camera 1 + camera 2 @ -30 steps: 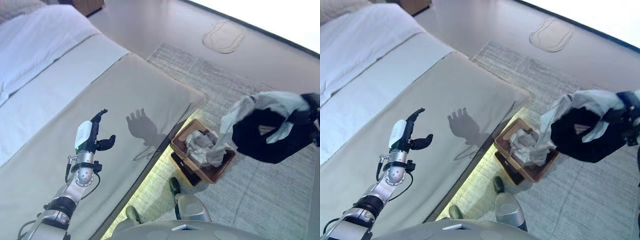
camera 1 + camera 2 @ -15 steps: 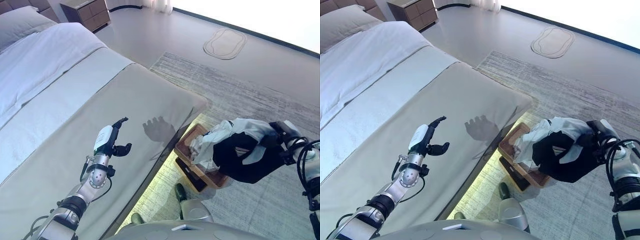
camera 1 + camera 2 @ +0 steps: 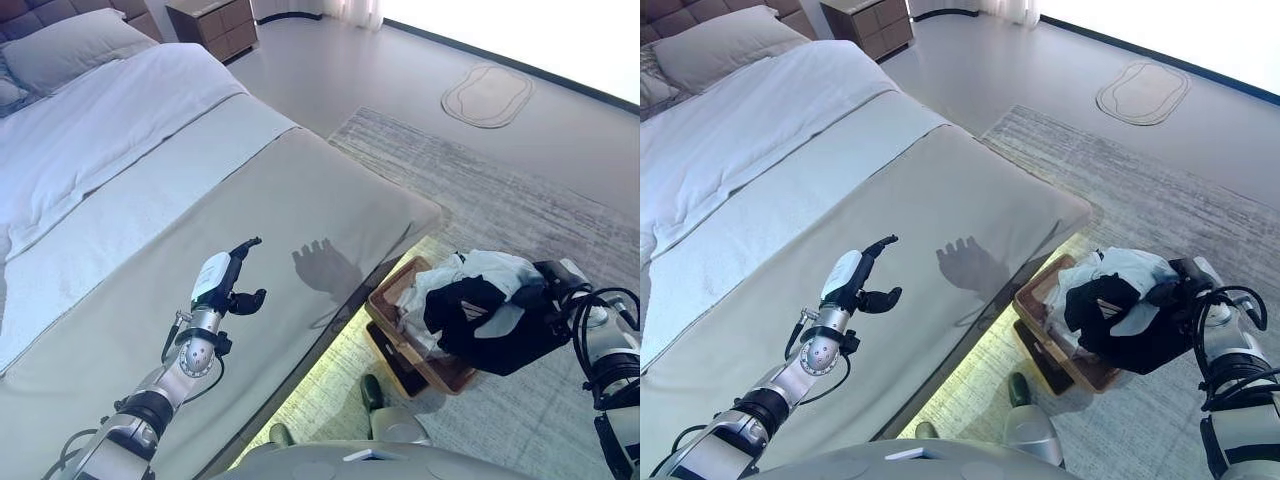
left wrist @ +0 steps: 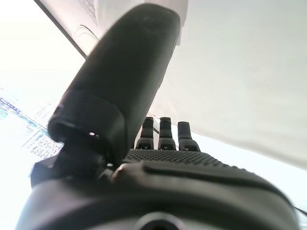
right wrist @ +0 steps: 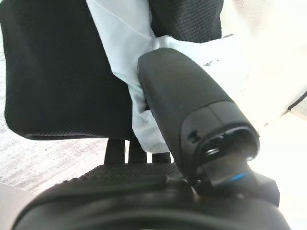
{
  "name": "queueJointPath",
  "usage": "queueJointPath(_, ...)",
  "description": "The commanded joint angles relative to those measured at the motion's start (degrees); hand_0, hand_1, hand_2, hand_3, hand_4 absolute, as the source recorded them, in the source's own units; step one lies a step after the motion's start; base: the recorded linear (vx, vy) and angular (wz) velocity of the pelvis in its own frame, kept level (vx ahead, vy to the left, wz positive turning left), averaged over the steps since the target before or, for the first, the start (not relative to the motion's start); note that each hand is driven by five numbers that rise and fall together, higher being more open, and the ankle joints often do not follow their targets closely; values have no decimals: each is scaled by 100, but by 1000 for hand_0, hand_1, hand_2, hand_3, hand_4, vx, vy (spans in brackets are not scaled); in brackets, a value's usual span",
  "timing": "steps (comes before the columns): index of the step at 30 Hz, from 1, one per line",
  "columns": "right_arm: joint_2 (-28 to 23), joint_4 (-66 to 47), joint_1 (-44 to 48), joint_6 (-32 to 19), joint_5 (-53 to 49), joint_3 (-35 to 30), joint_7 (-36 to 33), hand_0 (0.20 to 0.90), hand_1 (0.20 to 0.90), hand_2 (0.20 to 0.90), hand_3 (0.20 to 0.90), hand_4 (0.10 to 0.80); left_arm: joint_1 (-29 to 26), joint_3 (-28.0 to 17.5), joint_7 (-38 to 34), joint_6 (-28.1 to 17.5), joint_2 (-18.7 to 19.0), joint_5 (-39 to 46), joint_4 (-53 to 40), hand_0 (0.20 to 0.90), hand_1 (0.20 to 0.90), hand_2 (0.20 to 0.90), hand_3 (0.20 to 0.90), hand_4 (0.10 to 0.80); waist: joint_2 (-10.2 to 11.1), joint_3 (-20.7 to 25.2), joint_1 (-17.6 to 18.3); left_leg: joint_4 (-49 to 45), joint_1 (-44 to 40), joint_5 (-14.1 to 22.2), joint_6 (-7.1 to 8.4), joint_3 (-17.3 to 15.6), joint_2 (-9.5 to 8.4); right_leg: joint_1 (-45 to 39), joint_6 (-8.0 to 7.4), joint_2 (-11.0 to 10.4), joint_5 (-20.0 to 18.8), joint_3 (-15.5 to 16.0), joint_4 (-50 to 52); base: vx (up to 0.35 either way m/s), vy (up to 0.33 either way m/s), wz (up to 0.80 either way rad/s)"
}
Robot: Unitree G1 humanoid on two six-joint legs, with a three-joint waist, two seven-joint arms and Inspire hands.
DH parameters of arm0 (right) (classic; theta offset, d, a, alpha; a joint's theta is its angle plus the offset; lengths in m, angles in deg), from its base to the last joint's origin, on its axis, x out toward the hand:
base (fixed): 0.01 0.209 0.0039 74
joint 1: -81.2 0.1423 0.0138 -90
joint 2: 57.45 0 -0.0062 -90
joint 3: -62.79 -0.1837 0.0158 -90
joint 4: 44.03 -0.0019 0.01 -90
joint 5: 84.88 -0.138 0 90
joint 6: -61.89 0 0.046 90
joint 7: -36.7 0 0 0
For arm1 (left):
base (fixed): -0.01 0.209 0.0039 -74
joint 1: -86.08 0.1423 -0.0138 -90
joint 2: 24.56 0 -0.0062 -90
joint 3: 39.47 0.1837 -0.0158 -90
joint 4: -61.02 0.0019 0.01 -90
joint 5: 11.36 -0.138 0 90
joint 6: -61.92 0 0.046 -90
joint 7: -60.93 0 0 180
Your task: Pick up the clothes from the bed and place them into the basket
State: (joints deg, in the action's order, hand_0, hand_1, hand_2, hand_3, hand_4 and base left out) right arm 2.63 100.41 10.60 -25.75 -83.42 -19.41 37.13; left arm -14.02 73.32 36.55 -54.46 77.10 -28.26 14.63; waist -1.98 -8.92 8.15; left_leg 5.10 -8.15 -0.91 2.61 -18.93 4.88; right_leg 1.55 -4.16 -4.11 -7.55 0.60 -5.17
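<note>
Left hand point(image 3: 222, 285) hovers over the grey bed cover point(image 3: 250, 210), fingers loosely spread, holding nothing. Right hand point(image 3: 1193, 283) has thumb and fingers pinched on a black and pale-blue garment point(image 3: 490, 310), bundle hanging over the brown basket point(image 3: 392, 325) on the floor beside the bed. Basket already has light crumpled clothes point(image 3: 412, 322) in it. Farther back: rug point(image 3: 520, 200), white sheets point(image 3: 110, 130), pillow point(image 3: 70, 45), nightstand point(image 3: 212, 20).

A black and pale blue-white garment point(image 3: 485, 315) over a brown basket point(image 3: 420, 350), beige bedspread point(image 3: 250, 220) with white sheets point(image 3: 90, 130), grey streaked rug point(image 3: 500, 200), brown nightstand point(image 3: 212, 22).
</note>
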Motion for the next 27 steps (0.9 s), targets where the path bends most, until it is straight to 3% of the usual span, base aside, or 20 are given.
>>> queueJointPath(1, -331, 278, 1246, -465, 102, 143, -586, 900, 900, 900, 900, 800, -491, 87, -192, -364, 282, 106, -212, 900, 900, 900, 900, 800, 42, 271, -90, -219, 93, 444, -74, 500, -33, 44, -249, -146, 461, 141, 553, -13, -3, 8)
queueJointPath(20, -255, 285, 1150, -326, 246, 122, -523, 900, 900, 900, 900, 800, -433, 55, -245, -277, 224, 47, -193, 900, 900, 900, 900, 800, 91, 270, -109, -172, 42, 399, -54, 526, 12, -35, -242, -118, 473, 114, 514, 10, -2, 1)
queueJointPath(27, -237, 185, 888, -491, -19, -23, -499, 900, 900, 900, 900, 800, -350, -23, -262, -246, 223, 26, -237, 900, 900, 900, 900, 800, 106, 265, -102, -163, 10, 386, -44, 535, 36, -84, -227, -107, 506, 124, 535, 29, 6, 1)
